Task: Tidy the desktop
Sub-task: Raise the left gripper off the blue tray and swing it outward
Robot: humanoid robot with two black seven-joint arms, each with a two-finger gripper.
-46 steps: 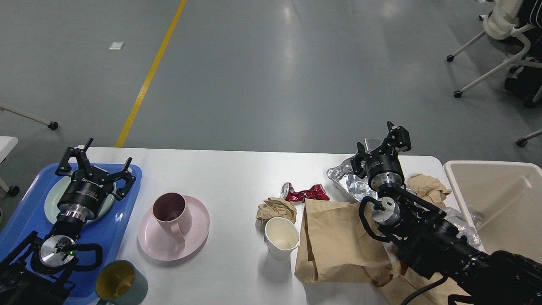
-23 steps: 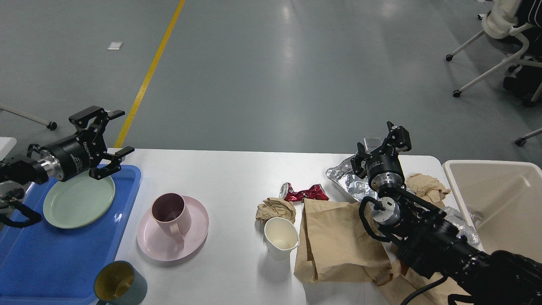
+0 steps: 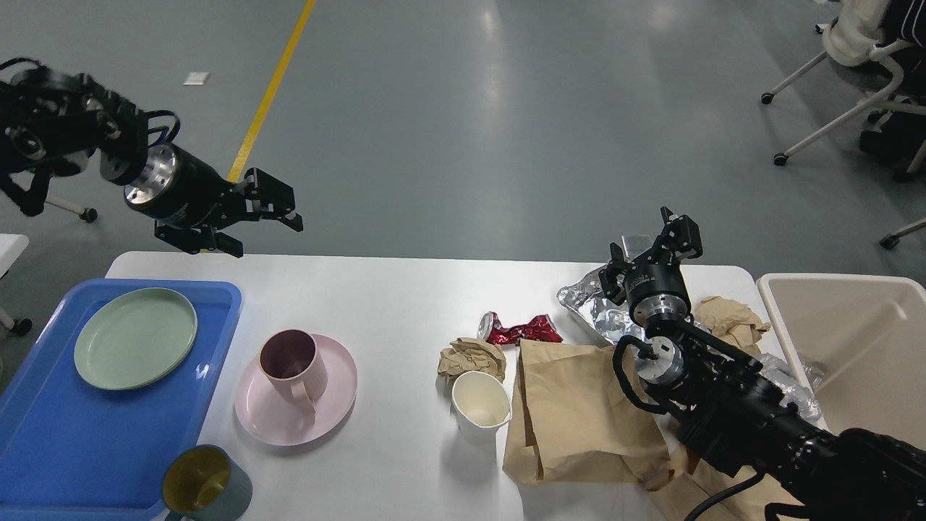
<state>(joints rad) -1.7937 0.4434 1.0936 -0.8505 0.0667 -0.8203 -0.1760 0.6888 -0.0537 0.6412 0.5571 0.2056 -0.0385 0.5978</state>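
Lifted away from the blue tray [image 3: 43, 434] since a second ago, the left gripper [image 3: 257, 217] now hangs above the desk's far edge, fingers spread and empty. The right gripper [image 3: 655, 250] has not moved, fingers spread above the crumpled foil [image 3: 593, 307]. One green plate [image 3: 135, 337] lies in the tray. On the white desk [image 3: 376, 304] a pink mug [image 3: 289, 362] on its pink saucer [image 3: 336, 394], a yellow-lined cup [image 3: 206, 485], a paper cup [image 3: 479, 405], a crushed red can [image 3: 521, 329], a paper wad [image 3: 470, 354] and brown bags [image 3: 579, 420] remain. The beige bin [image 3: 854, 347] at right looks nearly empty. Tidying seems barely begun.
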